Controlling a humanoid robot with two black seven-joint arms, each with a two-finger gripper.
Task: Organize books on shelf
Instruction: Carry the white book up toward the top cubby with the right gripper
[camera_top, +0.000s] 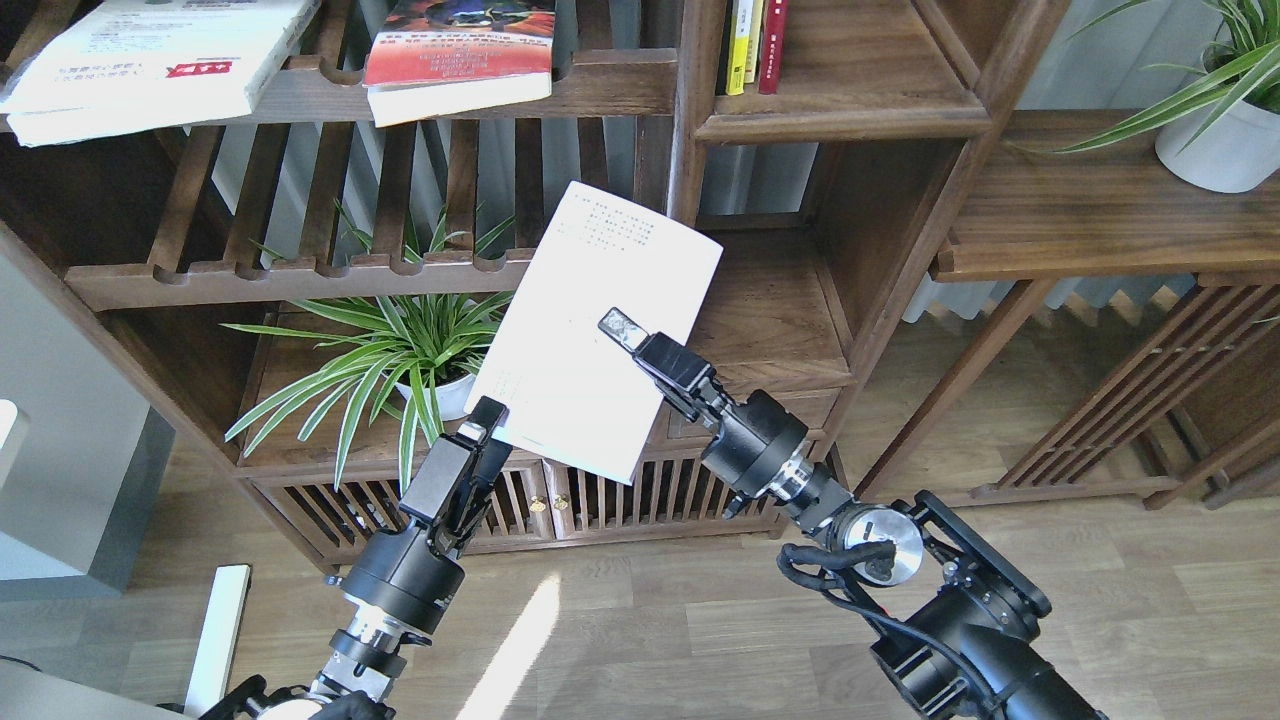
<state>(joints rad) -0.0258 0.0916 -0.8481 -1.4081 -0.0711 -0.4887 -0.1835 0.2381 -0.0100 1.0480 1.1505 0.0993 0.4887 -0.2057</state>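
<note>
Head view: both pincers, left (490, 420) and right (622, 327), grip thin pale book (590, 340).

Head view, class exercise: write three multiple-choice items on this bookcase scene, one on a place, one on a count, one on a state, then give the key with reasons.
1. Where do the thin yellow- and red-spined books stand?
A. On the solid-plank shelf at upper right
B. Beside the white pot on the side stand
C. On the floor

2. How many books lie on the top slatted rack?
A. None
B. Two
C. Four

3. What is the state of the thin white book?
A. Lying flat on the floor
B. Held in the air between both grippers
C. Standing upright among the spined books

Key:
1 A, their spines rise upright from that plank.
2 B, the large white book and the orange-red book rest there.
3 B, the left gripper grips its lower corner and the right gripper its right side.
</note>
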